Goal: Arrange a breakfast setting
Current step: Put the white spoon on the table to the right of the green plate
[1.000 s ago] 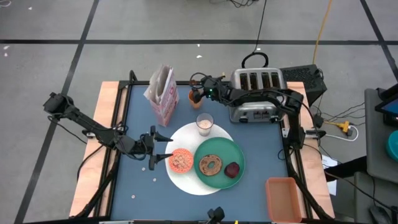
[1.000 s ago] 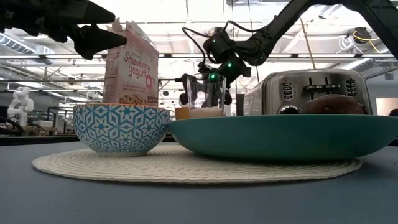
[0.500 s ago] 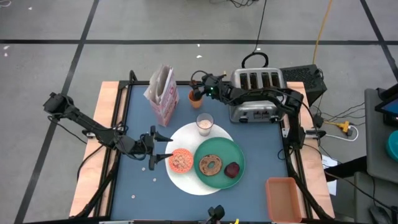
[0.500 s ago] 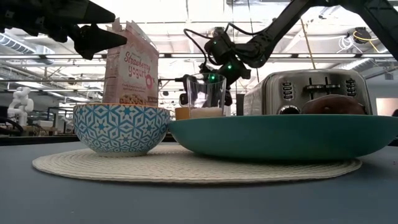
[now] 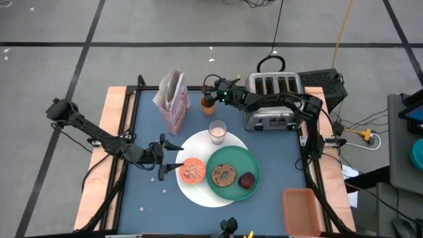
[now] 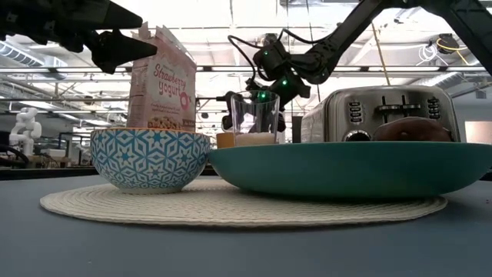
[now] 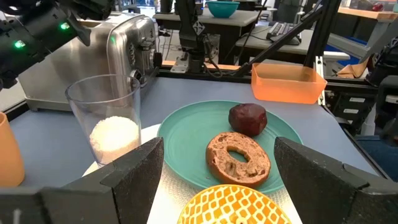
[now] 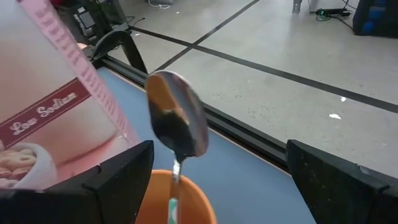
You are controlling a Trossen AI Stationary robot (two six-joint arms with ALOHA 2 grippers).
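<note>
A large white round plate [image 5: 198,192] holds a small orange-patterned bowl [image 5: 192,170] and a green plate [image 5: 231,155] with a bagel [image 5: 223,174] and a dark-red fruit [image 5: 246,180]. A milk glass [image 5: 217,131] stands at the white plate's far edge. A pink cereal box [image 5: 172,99] stands at the far left. Beside it an orange cup [image 5: 207,103] holds a spoon [image 8: 176,121], bowl end up. My right gripper [image 8: 219,149] is open over the cup, one finger on each side. My left gripper [image 5: 168,149] is open and empty, left of the bowl.
A silver four-slot toaster [image 5: 272,99] stands at the far right, under my right arm. An orange rectangular bin [image 5: 301,210] sits at the near right corner. Bare blue table lies near and left of the white plate, with a few small white bits.
My right gripper has barely moved and is still at the orange cup. The spoon stays standing in the cup.
</note>
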